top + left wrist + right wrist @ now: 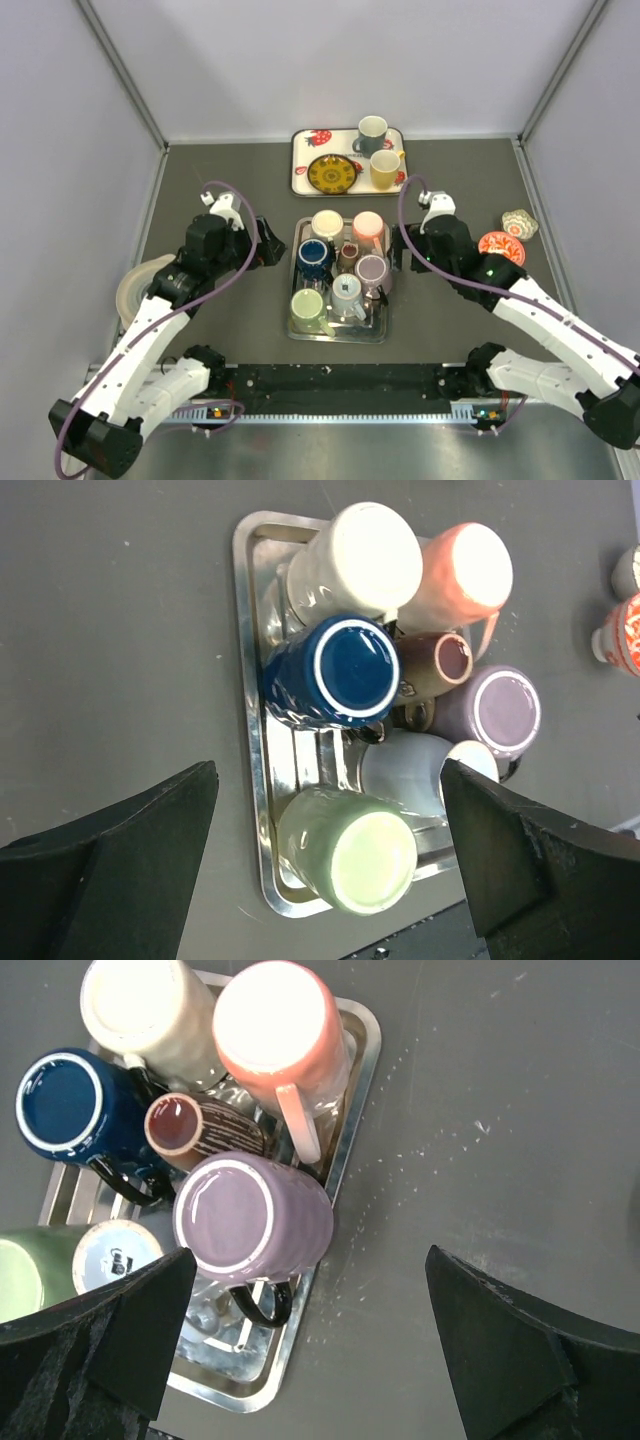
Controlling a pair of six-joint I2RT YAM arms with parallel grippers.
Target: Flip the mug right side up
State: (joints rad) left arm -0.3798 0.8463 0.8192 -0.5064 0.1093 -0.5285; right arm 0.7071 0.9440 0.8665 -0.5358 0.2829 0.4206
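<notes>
A metal tray (296,290) at the table's middle holds several mugs, all bottom up: cream (327,224), pink (368,226), blue (313,254), small brown (349,254), purple (371,269), pale blue (347,293) and green (307,308). My left gripper (268,252) hovers open at the tray's left edge. In the left wrist view the green mug (360,855) shows ahead, between its fingers. My right gripper (397,250) hovers open at the tray's right edge. In the right wrist view it (310,1340) is beside the purple mug (240,1215), over bare table.
A strawberry-patterned tray (300,160) at the back holds an upright grey mug (371,133), an upright yellow mug (384,168) and a dark plate (331,173). A white plate (135,285) lies left. A red dish (500,245) and a small patterned piece (519,223) lie right.
</notes>
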